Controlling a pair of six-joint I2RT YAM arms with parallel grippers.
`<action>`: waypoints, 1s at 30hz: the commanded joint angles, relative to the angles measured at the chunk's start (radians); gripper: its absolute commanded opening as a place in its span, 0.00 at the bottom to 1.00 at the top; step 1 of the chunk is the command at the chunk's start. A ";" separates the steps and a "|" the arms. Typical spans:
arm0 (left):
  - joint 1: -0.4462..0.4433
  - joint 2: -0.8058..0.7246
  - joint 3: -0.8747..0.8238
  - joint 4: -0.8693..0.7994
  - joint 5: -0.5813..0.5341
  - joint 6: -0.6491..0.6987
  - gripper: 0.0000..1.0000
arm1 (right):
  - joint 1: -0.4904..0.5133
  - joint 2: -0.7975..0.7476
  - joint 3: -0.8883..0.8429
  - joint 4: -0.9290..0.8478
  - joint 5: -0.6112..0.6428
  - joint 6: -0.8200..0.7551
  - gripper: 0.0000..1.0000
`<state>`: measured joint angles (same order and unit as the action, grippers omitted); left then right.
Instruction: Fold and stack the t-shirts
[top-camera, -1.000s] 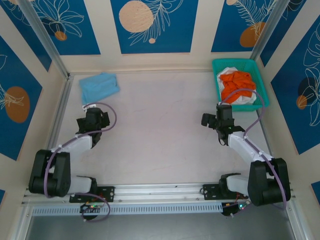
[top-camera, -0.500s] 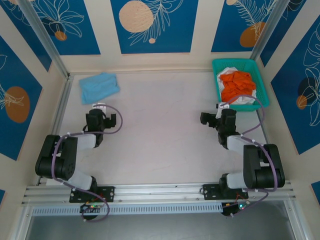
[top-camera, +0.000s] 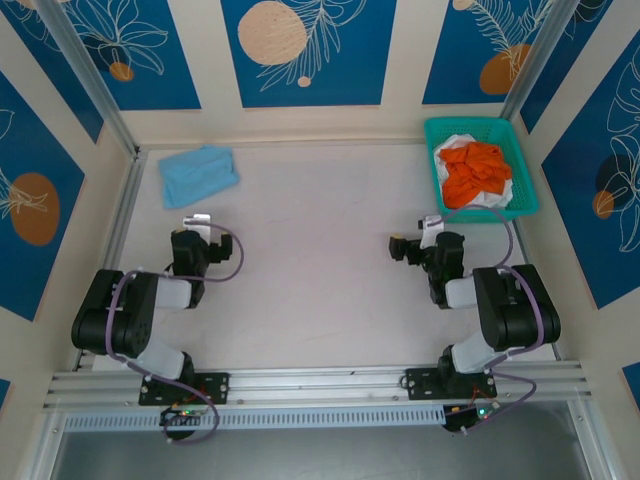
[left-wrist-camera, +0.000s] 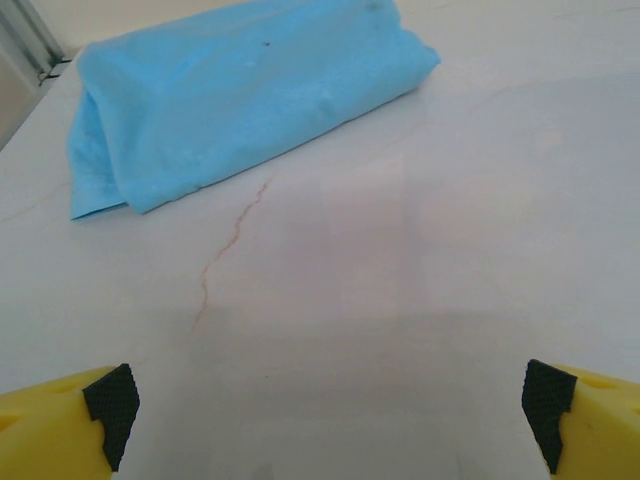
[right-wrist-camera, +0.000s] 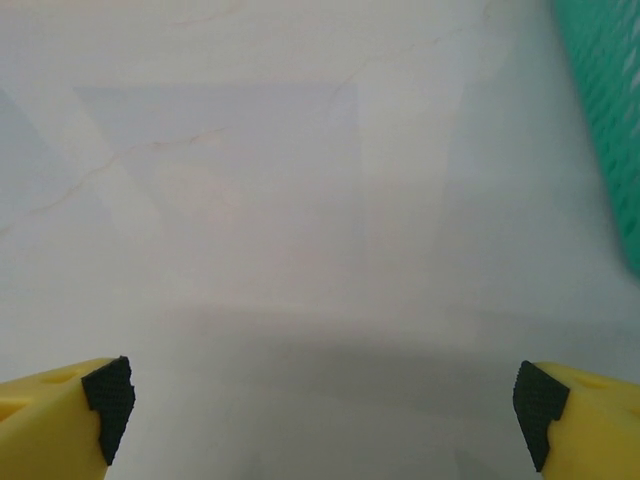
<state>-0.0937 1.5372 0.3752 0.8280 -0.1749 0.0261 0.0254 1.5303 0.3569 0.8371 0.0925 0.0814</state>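
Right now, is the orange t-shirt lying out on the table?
No, the orange t-shirt sits inside the teal basket at the far right, on top of the white t-shirt.

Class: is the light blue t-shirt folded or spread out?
Folded. The light blue t-shirt lies as a compact, thick bundle with layered edges showing at one end; no sleeves are spread out.

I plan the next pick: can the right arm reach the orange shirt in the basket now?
Probably yes. The right gripper is open and empty, only bare table lies between it and the basket, and the orange shirt lies uncovered on top of the white shirt.
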 joint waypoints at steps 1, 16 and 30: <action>0.017 0.003 0.024 0.013 0.061 0.005 1.00 | -0.018 -0.003 0.057 -0.017 0.012 0.016 0.99; 0.015 -0.002 0.028 0.001 0.102 0.020 1.00 | -0.025 -0.007 0.056 -0.023 -0.010 0.018 0.99; 0.017 0.000 0.027 0.000 0.107 0.020 1.00 | -0.025 -0.007 0.056 -0.023 -0.010 0.017 0.99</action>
<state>-0.0868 1.5372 0.3843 0.8257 -0.0929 0.0364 0.0006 1.5280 0.4149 0.8135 0.0959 0.0933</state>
